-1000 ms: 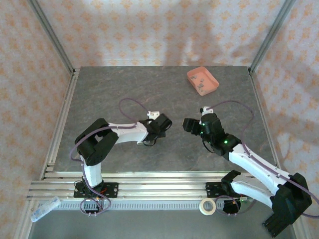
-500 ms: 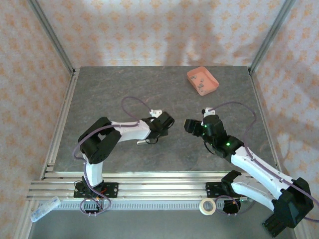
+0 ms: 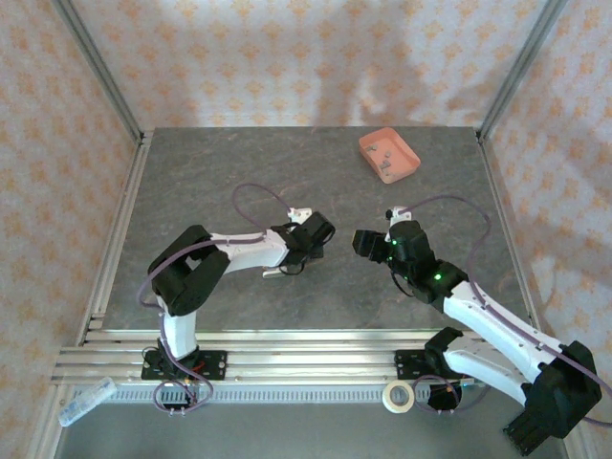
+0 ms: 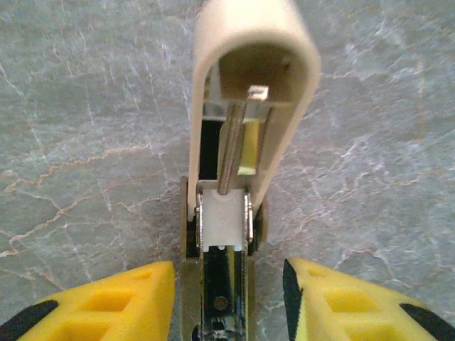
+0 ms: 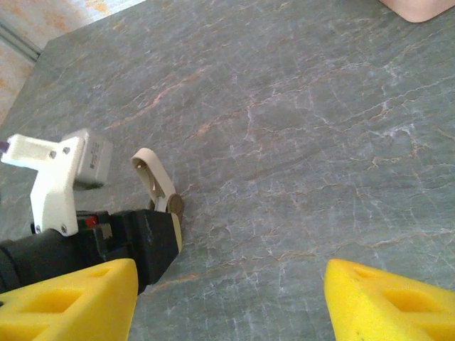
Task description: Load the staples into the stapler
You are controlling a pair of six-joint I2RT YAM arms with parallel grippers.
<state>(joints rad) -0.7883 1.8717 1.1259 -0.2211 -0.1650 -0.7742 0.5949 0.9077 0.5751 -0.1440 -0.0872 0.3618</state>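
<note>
The stapler (image 4: 224, 213) lies on the grey table with its beige lid (image 4: 256, 42) swung up, so the metal channel and white pusher are bare. My left gripper (image 4: 229, 284) is open around its rear end: the left finger is almost against it and the right finger stands clear. From above, the stapler (image 3: 274, 273) is hidden under the left gripper (image 3: 289, 265). My right gripper (image 5: 229, 284) hangs open and empty over bare table, facing the raised lid (image 5: 153, 177). Small grey pieces in the salmon-pink tray (image 3: 402, 151) are too small to tell whether they are the staples.
The tray sits at the far right of the table, and its corner (image 5: 419, 7) shows in the right wrist view. Aluminium rails frame the table, and patterned walls stand behind them. A tape roll (image 3: 398, 396) lies by the right arm's base.
The left gripper's jaws have widened off the stapler. Before that, the left wrist shifted slightly and the right gripper drew back a little; the right arm is still now.
</note>
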